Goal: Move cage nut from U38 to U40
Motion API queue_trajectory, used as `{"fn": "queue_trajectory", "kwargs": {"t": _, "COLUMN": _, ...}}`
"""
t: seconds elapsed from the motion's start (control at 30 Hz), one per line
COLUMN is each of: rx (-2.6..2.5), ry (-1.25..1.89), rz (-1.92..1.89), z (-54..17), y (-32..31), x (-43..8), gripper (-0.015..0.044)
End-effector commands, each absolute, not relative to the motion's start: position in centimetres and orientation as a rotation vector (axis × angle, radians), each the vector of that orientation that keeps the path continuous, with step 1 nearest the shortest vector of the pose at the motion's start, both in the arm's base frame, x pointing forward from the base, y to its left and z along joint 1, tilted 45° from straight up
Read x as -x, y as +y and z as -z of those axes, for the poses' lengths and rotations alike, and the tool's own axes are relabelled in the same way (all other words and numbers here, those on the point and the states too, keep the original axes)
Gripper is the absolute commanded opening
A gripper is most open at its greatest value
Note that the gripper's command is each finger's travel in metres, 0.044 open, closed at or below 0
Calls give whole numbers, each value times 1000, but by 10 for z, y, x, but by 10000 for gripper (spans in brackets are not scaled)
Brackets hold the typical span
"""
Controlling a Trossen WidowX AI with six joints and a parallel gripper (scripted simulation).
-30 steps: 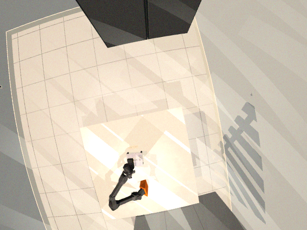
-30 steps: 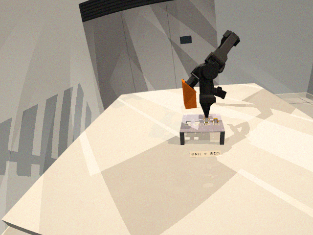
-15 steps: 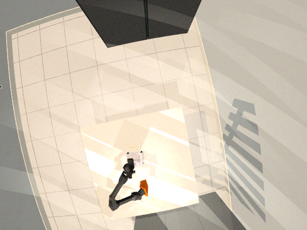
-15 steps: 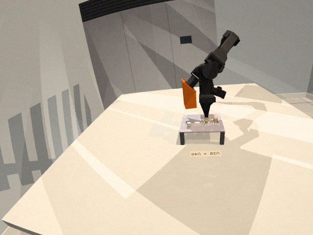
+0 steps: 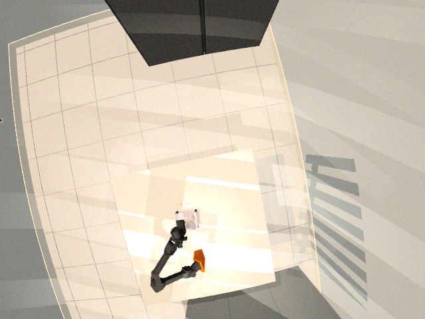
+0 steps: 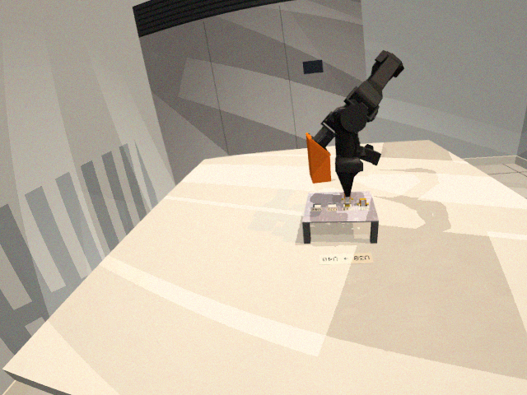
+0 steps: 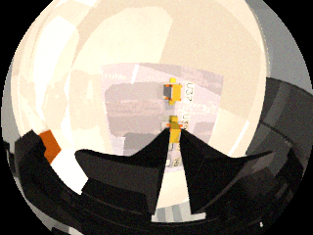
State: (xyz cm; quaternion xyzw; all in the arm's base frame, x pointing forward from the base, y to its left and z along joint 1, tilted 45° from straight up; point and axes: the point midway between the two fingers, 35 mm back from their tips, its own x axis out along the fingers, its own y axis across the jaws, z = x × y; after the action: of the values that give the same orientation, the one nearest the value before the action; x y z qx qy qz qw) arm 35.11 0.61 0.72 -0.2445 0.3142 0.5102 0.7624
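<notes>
Seen via remote link, my black WidowX arm (image 5: pixel 167 248) (image 6: pixel 355 118) reaches over the rail plate (image 5: pixel 196 214) (image 6: pixel 340 218) (image 7: pixel 114 93), jaws pointing down at its row of holes. The jaws are nearly closed, gripping the U38 cage nut (image 6: pixel 347 205) (image 7: pixel 174 128), a small yellow pc. that sits at the U38 position on the plate, next to the U37 end of the row. I can't tell from here whether its wings are clear of the hole; the tips hide part of it. The other nut (image 6: pixel 362 202) (image 7: pixel 173 92), also yellow, sits at U37 on the plate, just beside mine and apart from the tips. Hole U40 (image 6: pixel 317 206), the dest., lies at the opp. end of the plate's row w/ no nut in it; the move is not yet done. The plate stands level on dark legs (image 6: pixel 306 232) on the pale desk (image 5: pixel 233 206) (image 6: pixel 212 271) (image 7: pixel 122 29). A paper label (image 6: pixel 345 258) reading U38 to U40, upside down in my ext. view, lies on the desk near the plate, on the side away from the arm. An orange block (image 5: pixel 198 260) (image 6: pixel 319 163) (image 7: pixel 50 146) stands on the opp. side of the plate from the label, approx. by the arm's lower end.
</notes>
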Motion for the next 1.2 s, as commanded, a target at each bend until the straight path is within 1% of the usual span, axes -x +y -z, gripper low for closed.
{"fn": "queue_trajectory", "kwargs": {"t": 0.0, "rx": 531, "ry": 678, "rz": -1112, "z": -9, "y": 6, "x": -351, "gripper": 30}}
{"fn": "queue_trajectory", "kwargs": {"t": 1.17, "rx": 526, "ry": 683, "rz": -1129, "z": -10, "y": 5, "x": -352, "gripper": 30}}
